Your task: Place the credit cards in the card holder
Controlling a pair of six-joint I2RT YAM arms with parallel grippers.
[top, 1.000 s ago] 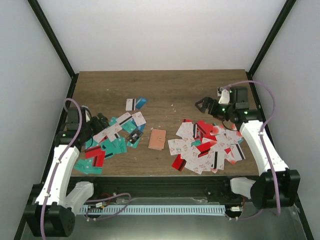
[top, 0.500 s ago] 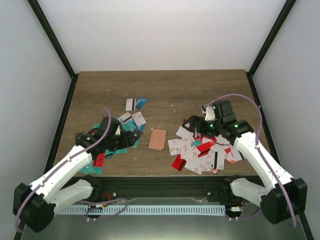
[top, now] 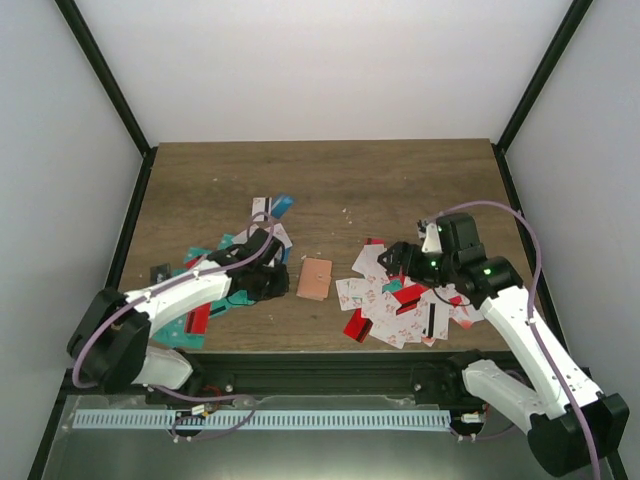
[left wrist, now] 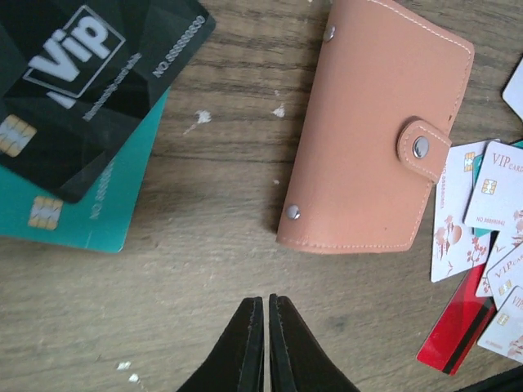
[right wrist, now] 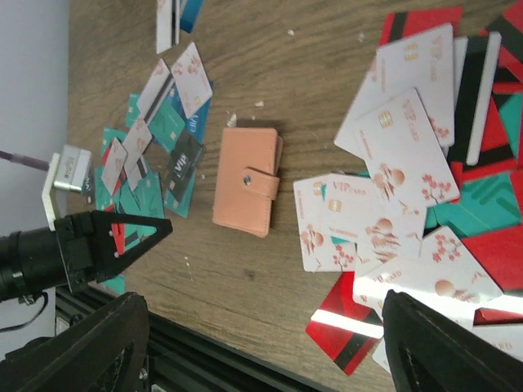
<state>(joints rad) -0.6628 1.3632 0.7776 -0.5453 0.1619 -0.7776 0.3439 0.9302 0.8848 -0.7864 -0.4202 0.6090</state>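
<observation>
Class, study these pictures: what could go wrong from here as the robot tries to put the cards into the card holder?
The card holder lies snapped shut, so the closed left gripper near it may just push it along the table. The cards below the open right gripper overlap and lie flat, so it may grab several or none.

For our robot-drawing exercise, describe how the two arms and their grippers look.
Both the left arm and right arm have white rounded shells with black joints. A thin purple cable loops along each. Small green lights glow on the right arm's black wrist. The left gripper, its fingers tapering to points, and the right gripper are black.
</observation>
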